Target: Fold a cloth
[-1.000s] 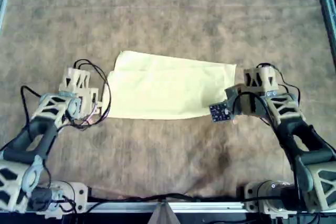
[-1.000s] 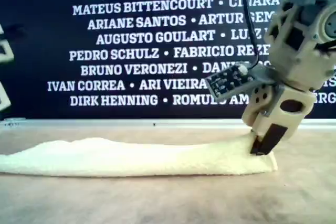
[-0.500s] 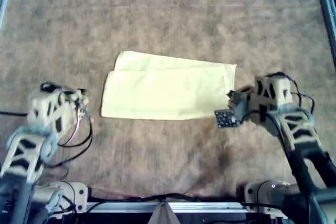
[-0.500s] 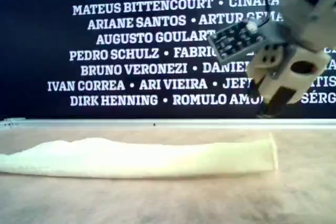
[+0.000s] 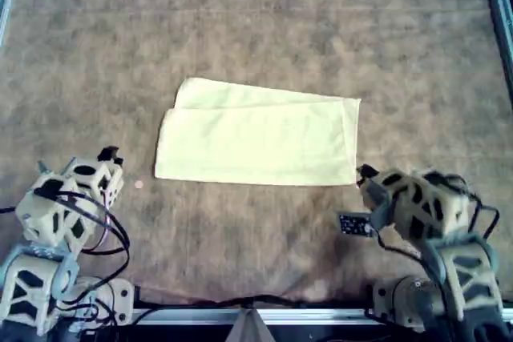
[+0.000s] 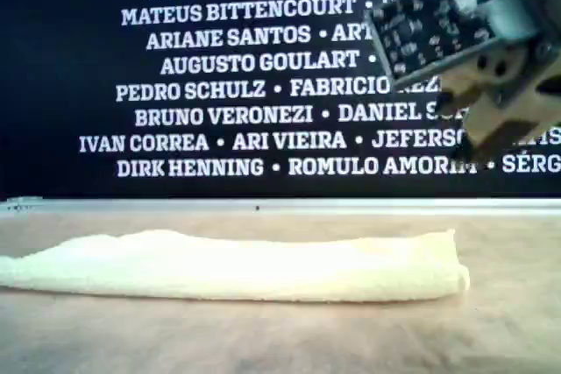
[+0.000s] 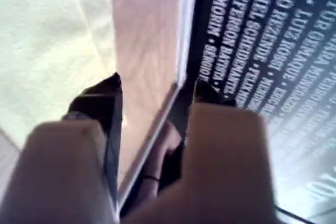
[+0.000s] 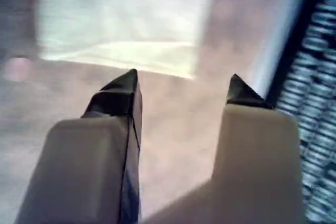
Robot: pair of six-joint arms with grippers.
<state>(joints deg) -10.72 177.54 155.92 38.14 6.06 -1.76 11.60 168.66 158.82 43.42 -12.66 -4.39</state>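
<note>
Fingers (image 8: 118, 98) of my second gripper (image 8: 184, 77) spread, empty; my first gripper (image 7: 157, 85) likewise parted, holding nothing. Table (image 5: 256, 30) bare except cloth (image 5: 256, 138): folded band, flat, long axis across overhead view, nothing touching it. One arm stands off each short end; cannot match arms to wrist views. Cloth edge lies just ahead of second fingertips, off to one side of first. Second likely nearer for next fold. No containers.

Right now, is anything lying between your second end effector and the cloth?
No. The second wrist view shows only bare brown mat between my second end effector and the cloth.
</note>
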